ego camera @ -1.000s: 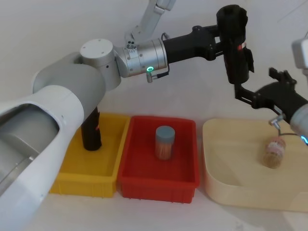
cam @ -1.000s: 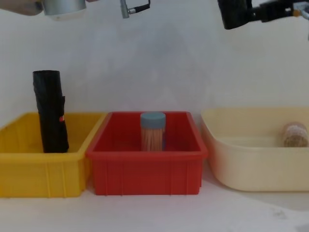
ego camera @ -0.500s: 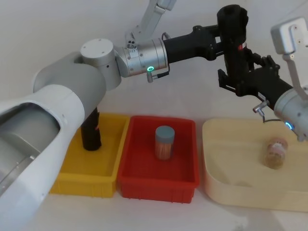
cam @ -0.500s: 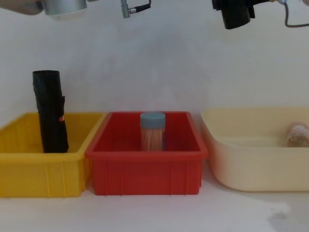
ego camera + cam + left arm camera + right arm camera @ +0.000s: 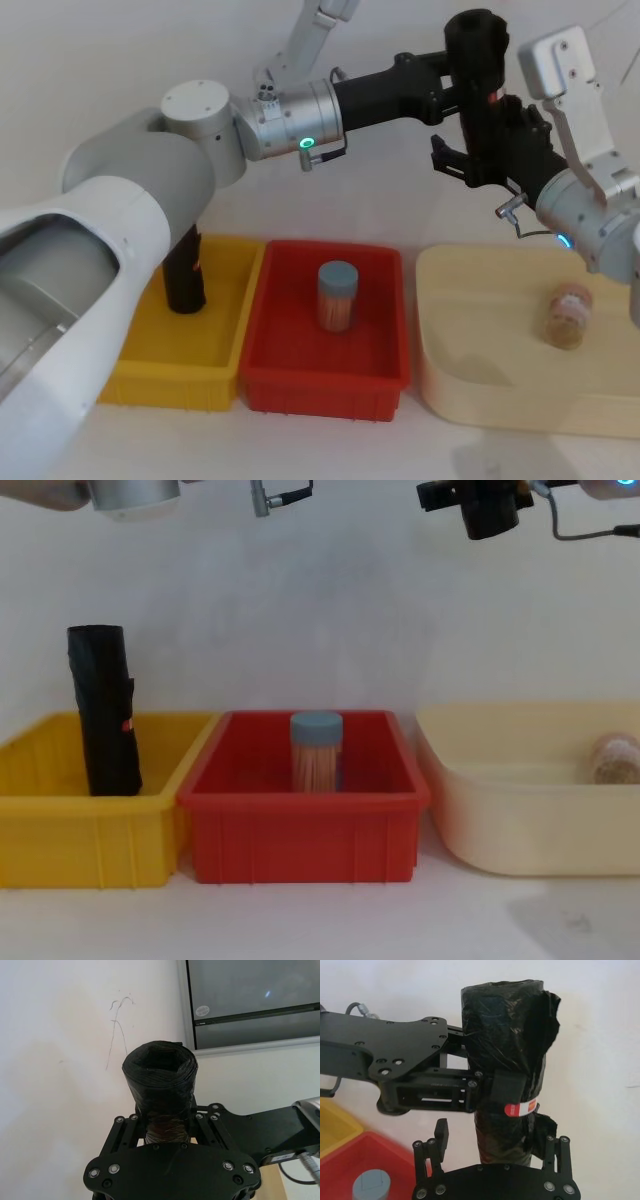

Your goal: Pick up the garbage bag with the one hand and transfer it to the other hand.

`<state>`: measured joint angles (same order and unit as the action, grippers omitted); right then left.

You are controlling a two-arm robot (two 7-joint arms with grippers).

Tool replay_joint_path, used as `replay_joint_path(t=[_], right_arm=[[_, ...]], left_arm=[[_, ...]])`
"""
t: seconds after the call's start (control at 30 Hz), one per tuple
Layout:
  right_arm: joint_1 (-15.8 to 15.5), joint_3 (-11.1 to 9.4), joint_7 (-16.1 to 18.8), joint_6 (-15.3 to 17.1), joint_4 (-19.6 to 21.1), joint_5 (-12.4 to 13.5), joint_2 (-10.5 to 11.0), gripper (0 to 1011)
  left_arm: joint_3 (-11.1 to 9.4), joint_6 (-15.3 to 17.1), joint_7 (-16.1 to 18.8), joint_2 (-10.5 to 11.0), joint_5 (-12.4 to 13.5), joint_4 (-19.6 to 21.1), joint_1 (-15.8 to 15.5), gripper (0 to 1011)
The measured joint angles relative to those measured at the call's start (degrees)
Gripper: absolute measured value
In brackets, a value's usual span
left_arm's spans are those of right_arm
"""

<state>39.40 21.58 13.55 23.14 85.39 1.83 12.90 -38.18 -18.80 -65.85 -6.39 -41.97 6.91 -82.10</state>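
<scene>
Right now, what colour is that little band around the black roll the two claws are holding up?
Red-orange with white; the label on the garbage bag shows best in the right wrist view.

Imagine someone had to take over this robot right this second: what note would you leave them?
Left gripper: shut on the garbage bag, holding it upright in the air above the bins.
Right gripper: open, its fingers either side of the bag's lower part, not yet closed.
A second black roll stands in the yellow bin.
Done: bag picked up and brought to the right gripper.
Left: close the right gripper on the bag, then open the left and back it away.
</scene>
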Motion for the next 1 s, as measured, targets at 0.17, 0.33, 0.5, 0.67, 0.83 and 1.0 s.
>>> replay_joint_path(t=[0.17,0.33,0.5,0.67,0.83,1.0], right_arm=[[1.0,0.4,-0.5,-0.2,-1.6,-0.7,-0.7,965],[1.7,0.7,-0.8,-0.4,-2.8,-1.2,-1.3,868],[2.2,0.9,-1.1,-0.5,-3.7,-1.6,-1.7,724],[2.6,1.0,-1.2,-0.6,-4.3,-1.8,-1.9,552],[2.8,1.1,-1.3,-0.7,-4.6,-2.0,-2.1,545],[2.9,1.2,-1.3,-0.7,-4.9,-2.1,-2.2,545]], left_arm=[[0.0,0.0,0.0,0.0,0.0,0.0,0.0,424],[0.0,0.0,0.0,0.0,0.0,-0.1,0.0,424],[0.0,0.0,0.0,0.0,0.0,-0.1,0.0,424],[0.0,0.0,0.0,0.0,0.0,-0.1,0.0,424],[0.0,0.0,0.0,0.0,0.0,-0.1,0.0,424],[0.0,0.0,0.0,0.0,0.0,-0.1,0.0,424]])
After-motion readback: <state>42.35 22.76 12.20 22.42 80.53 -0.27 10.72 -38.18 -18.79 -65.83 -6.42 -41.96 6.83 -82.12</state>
